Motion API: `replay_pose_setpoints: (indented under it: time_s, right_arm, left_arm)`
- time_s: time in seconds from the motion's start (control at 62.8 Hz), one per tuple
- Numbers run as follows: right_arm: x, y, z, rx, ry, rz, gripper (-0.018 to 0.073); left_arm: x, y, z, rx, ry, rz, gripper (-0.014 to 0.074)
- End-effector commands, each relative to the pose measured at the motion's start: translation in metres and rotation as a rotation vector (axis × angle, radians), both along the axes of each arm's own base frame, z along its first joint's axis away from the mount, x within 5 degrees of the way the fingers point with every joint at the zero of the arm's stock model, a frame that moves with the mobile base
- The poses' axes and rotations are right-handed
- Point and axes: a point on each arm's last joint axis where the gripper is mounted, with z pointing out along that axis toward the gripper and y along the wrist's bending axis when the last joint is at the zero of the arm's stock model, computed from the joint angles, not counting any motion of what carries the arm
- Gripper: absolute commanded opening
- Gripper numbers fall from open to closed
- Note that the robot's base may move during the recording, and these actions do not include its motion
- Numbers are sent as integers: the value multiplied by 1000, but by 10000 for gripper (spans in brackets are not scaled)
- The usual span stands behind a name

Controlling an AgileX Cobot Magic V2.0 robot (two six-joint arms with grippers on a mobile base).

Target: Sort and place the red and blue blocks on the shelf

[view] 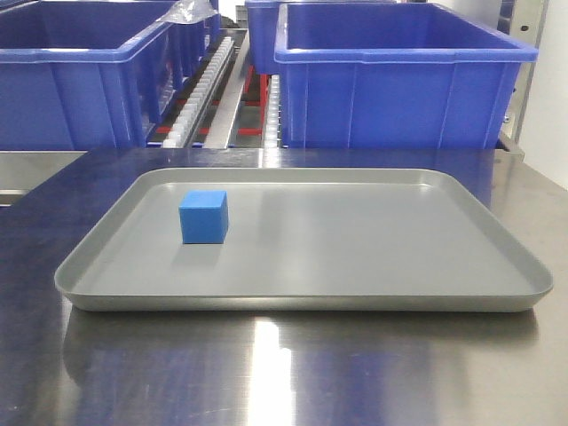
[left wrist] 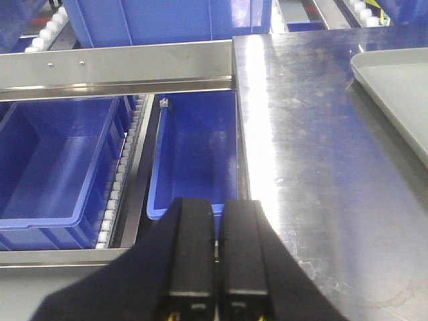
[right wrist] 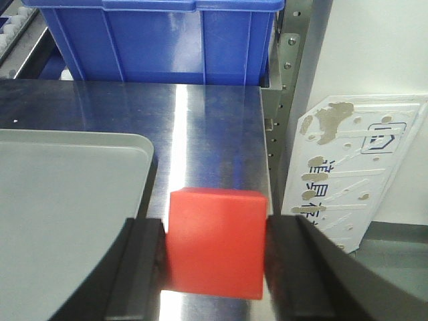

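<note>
The jaws of our left gripper (left wrist: 218, 208) are pressed together with nothing between them; we see only a thin seam between its two black fingers (left wrist: 194, 247). This gripper hangs past the left edge of the steel tabletop (left wrist: 314, 167), over the shelf (left wrist: 60, 257). Below it, a wide blue bin (left wrist: 53, 167) and a narrow blue bin (left wrist: 194, 154) sit side by side, with a white roller track (left wrist: 117, 190) between them. A brushed-steel front rail (left wrist: 120, 67) with two small screws crosses above them.

From the front, we find the blue block (view: 203, 216) standing flat on the grey tray (view: 302, 300), in its left half and well apart from every rim. The tray lies on the tabletop, and two large blue bins (view: 399, 89) stand behind it on the shelf's rollers.

The jaws of our right gripper (right wrist: 215, 264) pinch the red block (right wrist: 215, 227) by its left and right faces. The block sits just beside the tray's right rim, over bare steel near the tabletop's right edge. It is held well clear of the surface. Ahead stand another bin and a perforated steel upright (right wrist: 284, 100), and to the right leans a stained white printed panel (right wrist: 348, 174).
</note>
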Motion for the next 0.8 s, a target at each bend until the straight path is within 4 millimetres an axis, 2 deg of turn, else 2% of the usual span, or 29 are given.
replay_pose_setpoints:
  time_s: [0.0, 0.255, 0.478, 0.637, 0.78]
  right_arm:
    - [2, -1, 17, -8, -114, -10, 49]
    - [2, -1, 17, -8, -114, -10, 49]
    - [2, -1, 17, -8, -114, -10, 49]
    - [2, -1, 17, -8, -114, -10, 49]
    - [2, -1, 17, -8, -114, -10, 49]
  left_arm:
    - [1, -1, -4, -12, -57, -5, 126]
    - [1, 0, -3, 35, -64, -3, 126]
    - [1, 1, 7, 83, -102, -1, 126]
    - [3, 0, 35, 40, -134, -2, 126]
    - [10, 0, 72, 24, -145, -3, 126]
